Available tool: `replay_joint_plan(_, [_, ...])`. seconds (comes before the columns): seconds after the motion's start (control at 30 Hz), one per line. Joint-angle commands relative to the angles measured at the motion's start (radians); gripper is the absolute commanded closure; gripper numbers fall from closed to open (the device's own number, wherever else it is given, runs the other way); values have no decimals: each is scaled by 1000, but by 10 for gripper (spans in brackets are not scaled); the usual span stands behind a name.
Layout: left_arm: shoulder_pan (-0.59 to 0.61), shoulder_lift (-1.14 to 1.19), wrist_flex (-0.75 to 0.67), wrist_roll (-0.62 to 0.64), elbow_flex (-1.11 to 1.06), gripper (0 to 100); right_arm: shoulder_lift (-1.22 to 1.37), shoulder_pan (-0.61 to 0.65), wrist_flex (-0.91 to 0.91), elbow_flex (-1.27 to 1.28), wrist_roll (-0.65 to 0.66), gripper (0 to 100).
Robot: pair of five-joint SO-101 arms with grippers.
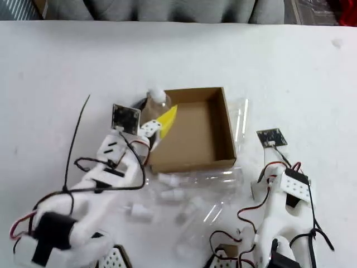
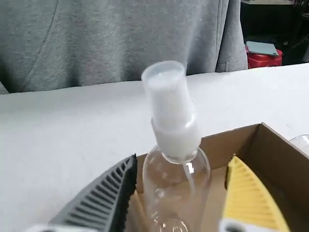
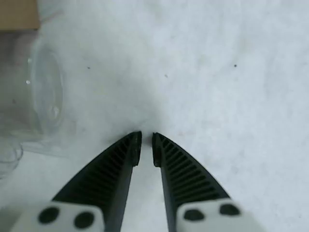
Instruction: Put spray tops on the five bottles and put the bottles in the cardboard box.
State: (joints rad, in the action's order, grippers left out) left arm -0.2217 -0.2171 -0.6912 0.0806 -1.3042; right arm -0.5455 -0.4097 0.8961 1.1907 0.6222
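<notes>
A clear bottle (image 2: pixel 176 186) with a white spray top (image 2: pixel 170 108) stands upright between the black and yellow fingers of my left gripper (image 2: pixel 183 164), which is open around it. In the high view this bottle (image 1: pixel 155 100) is at the far left corner of the open cardboard box (image 1: pixel 220 120), with my left gripper (image 1: pixel 157 126) over the box's left wall. Several clear bottles (image 1: pixel 215 180) and loose white spray tops (image 1: pixel 168 180) lie on the table in front of the box. My right gripper (image 3: pixel 146 144) is shut on nothing, just above the bare table beside a lying clear bottle (image 3: pixel 43 96).
The right arm (image 1: pixel 290 187) stands right of the bottle pile, near the front edge. A black cable (image 1: pixel 75 142) rises left of the left arm. A person in grey sits behind the table's far edge (image 2: pixel 111 38). The far half of the white table (image 1: pixel 178 56) is open.
</notes>
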Motion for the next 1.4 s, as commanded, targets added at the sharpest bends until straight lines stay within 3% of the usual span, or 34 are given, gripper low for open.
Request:
replay_joint_plan(0.0, [12,-153,147,11,6,729,1,-5,-2,-11,9,981])
replay_joint_plan(0.23, [10,-349,457,8,12,729,1,-5,-2,-11,9,981])
replay_joint_plan(0.43, [4,-492,640,11,12,729,1,-5,-2,-11,9,981])
replay_joint_plan(0.6, [2,-556,713,11,12,768,1,-4,-2,-11,9,981])
replay_joint_plan(0.77, [-8,-588,729,11,12,976,1,16,-2,-11,9,981])
replay_joint_plan(0.87, [-68,-584,740,11,5,955,1,16,-2,-11,9,981])
replay_joint_plan(1.07, [-229,-584,974,11,51,955,1,16,-2,-11,9,981])
replay_joint_plan(1.2, [-240,-582,1060,11,103,979,1,16,-2,-11,9,981])
replay_joint_plan(1.37, [-242,-581,1060,20,109,976,1,16,-2,-11,9,981])
